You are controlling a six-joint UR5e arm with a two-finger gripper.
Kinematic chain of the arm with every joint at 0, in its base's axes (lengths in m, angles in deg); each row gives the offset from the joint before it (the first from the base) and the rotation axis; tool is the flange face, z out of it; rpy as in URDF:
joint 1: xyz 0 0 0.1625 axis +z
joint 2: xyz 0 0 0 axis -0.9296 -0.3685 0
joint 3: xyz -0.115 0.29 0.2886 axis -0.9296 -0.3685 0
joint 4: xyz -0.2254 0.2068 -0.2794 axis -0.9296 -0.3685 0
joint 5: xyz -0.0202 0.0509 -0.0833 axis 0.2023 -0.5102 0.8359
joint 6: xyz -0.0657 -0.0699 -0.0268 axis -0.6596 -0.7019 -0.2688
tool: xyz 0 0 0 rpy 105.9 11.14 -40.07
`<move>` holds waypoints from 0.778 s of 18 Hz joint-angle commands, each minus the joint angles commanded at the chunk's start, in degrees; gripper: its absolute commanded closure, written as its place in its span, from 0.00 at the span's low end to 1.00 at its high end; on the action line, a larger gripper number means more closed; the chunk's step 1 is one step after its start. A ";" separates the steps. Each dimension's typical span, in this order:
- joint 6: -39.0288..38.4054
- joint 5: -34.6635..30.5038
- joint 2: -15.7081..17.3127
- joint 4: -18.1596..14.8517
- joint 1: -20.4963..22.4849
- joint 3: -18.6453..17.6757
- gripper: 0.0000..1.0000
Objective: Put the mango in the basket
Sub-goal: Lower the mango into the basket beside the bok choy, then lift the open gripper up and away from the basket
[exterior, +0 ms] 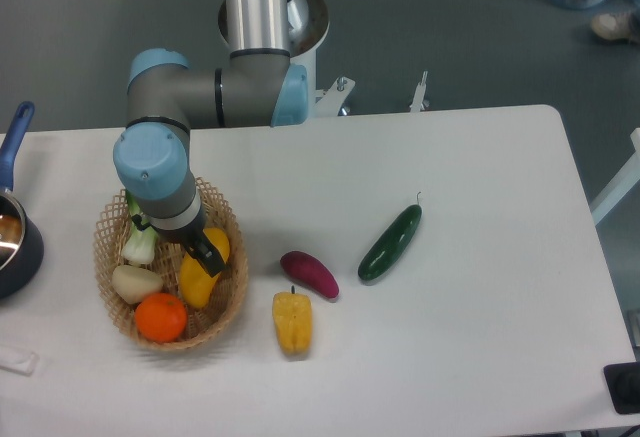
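The yellow mango point(199, 277) lies tilted inside the woven wicker basket point(232, 297) at the left of the table, resting among the other produce. My gripper point(206, 253) hangs just over the mango's upper end, mostly hidden under the grey and blue wrist. One dark finger point(211, 255) shows against the fruit. The mango rests on the basket's contents and looks released, with the gripper open.
The basket also holds an orange point(160, 317), a pale vegetable point(135, 282) and a leafy green one point(139, 240). On the table lie a purple eggplant point(309, 273), a yellow bell pepper point(292, 322) and a cucumber point(391, 242). A dark pot point(15, 242) with a blue handle stands at the left edge.
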 joint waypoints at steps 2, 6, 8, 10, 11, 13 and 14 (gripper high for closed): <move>0.09 0.00 0.97 -0.09 0.79 0.18 0.00; 0.70 0.00 3.17 -0.17 6.14 0.35 0.00; 1.23 0.09 3.43 -0.17 9.39 0.44 0.00; 4.20 0.09 3.78 -0.09 13.25 0.53 0.00; 6.57 0.00 4.13 -0.09 15.10 0.61 0.00; 10.97 0.09 4.83 0.00 18.79 0.96 0.00; 12.38 0.09 5.19 -0.09 20.55 1.14 0.00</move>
